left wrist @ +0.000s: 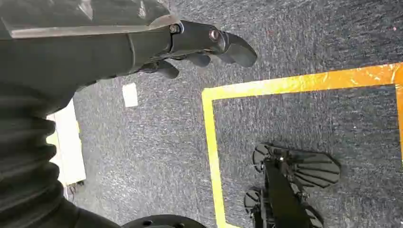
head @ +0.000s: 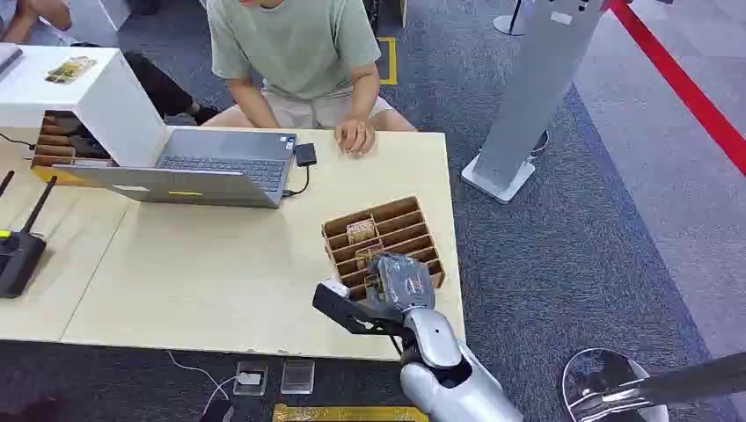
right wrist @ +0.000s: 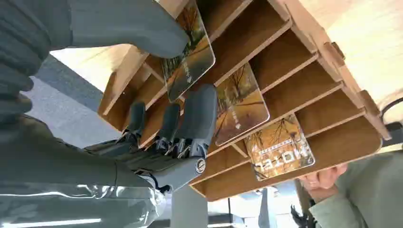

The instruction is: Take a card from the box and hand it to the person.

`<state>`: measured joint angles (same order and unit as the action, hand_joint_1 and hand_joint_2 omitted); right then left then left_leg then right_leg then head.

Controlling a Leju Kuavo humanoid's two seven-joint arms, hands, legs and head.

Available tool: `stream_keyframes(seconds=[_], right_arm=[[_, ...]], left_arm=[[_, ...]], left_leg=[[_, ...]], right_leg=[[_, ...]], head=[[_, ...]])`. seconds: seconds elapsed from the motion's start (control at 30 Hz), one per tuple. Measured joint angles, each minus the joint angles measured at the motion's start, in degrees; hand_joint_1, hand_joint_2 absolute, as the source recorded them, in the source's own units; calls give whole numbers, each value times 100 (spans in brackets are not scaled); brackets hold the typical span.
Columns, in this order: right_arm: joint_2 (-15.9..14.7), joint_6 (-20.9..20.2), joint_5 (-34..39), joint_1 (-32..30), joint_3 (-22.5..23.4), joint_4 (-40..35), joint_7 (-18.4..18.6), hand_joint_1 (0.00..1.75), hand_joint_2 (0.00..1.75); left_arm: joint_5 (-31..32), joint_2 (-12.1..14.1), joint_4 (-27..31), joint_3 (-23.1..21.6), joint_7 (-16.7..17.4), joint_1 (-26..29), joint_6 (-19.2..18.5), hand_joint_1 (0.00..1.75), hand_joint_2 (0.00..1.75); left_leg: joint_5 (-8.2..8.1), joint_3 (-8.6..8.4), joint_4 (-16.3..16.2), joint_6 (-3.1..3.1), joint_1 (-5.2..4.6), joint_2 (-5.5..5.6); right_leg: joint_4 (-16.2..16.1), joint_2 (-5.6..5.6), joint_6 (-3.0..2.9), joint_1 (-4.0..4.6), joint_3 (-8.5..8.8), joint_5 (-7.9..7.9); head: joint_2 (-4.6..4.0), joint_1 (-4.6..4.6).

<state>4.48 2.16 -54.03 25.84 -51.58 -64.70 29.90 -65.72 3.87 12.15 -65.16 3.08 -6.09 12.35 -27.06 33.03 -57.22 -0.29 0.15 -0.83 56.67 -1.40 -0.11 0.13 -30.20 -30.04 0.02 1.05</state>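
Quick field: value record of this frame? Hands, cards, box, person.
right hand: at the slotted box, thumb and fingers either side of the nearest card; firm grip unclear
left hand: hanging over carpet, holds nothing
other cards: two more standing in slots
person: seated across the table, hand resting on it
handover: not yet

Only one text can be read. In the right wrist view, the card [right wrist: 280, 148] that stands in one slot of the wooden box [right wrist: 332, 80] carries the word "HOTEL" in large pale letters; it appears upside down in this turned picture. Above this word there is a thin line of smaller print, too small to read. The two other cards [right wrist: 240, 107] in the box also carry small pale marks, but these are blurred and I cannot read them.
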Motion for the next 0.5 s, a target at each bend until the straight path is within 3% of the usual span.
stream_keyframes(seconds=[0.5], right_arm=[[46,2,7,1,-9,133,-9,87,175]], left_arm=[[0,0,0,0,-2,0,-9,0,175]], left_leg=[[0,0,0,0,0,0]], right_leg=[[0,0,0,0,0,0]], head=[[0,0]])
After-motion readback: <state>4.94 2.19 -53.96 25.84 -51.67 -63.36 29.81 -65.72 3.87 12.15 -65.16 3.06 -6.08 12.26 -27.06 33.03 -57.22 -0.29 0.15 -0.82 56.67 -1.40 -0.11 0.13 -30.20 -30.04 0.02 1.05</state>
